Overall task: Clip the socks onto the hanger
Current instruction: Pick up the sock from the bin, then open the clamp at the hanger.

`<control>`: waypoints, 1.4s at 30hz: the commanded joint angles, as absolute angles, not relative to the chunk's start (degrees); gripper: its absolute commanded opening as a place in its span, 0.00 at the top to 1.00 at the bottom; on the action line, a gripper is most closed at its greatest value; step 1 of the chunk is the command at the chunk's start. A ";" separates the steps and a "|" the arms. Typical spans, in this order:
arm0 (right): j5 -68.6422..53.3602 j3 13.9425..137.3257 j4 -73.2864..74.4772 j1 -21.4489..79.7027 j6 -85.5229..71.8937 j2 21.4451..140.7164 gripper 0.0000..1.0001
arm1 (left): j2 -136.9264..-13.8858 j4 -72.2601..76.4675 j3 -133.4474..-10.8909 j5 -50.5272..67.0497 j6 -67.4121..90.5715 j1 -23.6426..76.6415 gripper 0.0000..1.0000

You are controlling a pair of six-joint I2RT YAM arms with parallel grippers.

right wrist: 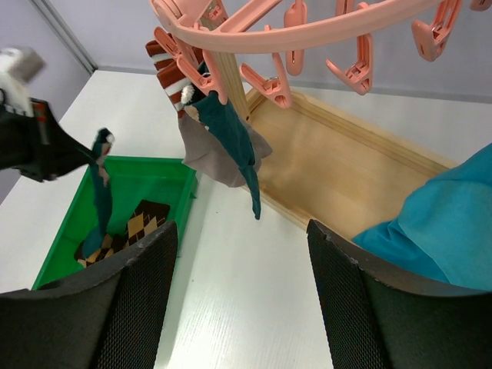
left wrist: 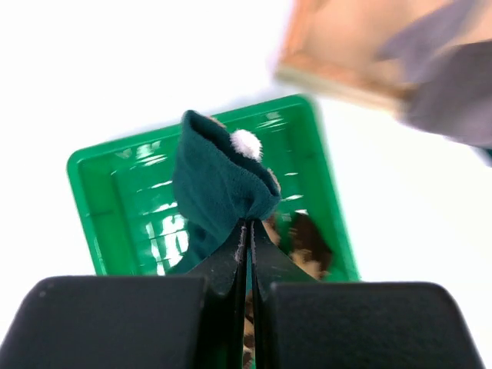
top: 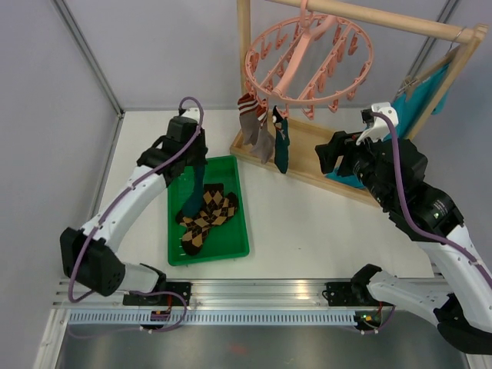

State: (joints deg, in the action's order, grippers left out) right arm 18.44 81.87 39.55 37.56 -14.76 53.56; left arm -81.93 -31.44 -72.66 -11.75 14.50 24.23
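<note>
My left gripper (left wrist: 247, 234) is pressed together on one end of the dark teal sock (left wrist: 219, 181), pinching a small fold of fabric right at the tips. The rest of it hangs limp below. It's above the far end of the green tray (top: 231, 254), and its bottom end looks like it reaches the argyle socks (top: 207, 219) lying in there. I can't tell if it's fully clear of them.

Handling-wise this thing is nothing: light, soft, floppy, zero stiffness. I'd guess it'll swing with any quick move, and a pinch this thin could slip. The top edge is the bit to offer up to a peg, so I'd want a bit of fabric poking out past my fingers.

Pose: my left arm is stretched out from its base over the tray, wrist pointing down. My right gripper (right wrist: 242, 231) is spread wide with nothing in it, held over the surface (top: 307, 223) just below the hanger (top: 367, 58). Three socks are already clipped on the hanger's left side.
</note>
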 commanded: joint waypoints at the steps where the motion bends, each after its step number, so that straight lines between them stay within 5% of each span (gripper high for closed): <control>1: 18.98 84.72 39.20 37.71 -14.85 54.14 0.26 | -74.72 -31.55 -72.33 -4.25 14.15 24.26 0.98; 9: 19.68 88.68 40.51 37.71 -14.77 56.16 0.26 | -60.49 -27.43 -71.37 10.44 13.54 24.26 0.98; 25: 27.25 93.43 43.95 37.71 -8.18 62.13 0.31 | -53.09 -16.53 -69.79 40.15 18.88 24.61 0.98; 42: 9.59 84.11 26.03 31.29 3.60 66.44 0.27 | -60.99 -5.28 -71.90 46.94 23.20 31.46 0.98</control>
State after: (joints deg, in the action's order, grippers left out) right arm 12.86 84.42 32.12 31.33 0.23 65.84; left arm -60.38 -9.98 -69.71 45.23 21.61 30.17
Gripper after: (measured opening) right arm 0.717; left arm 0.028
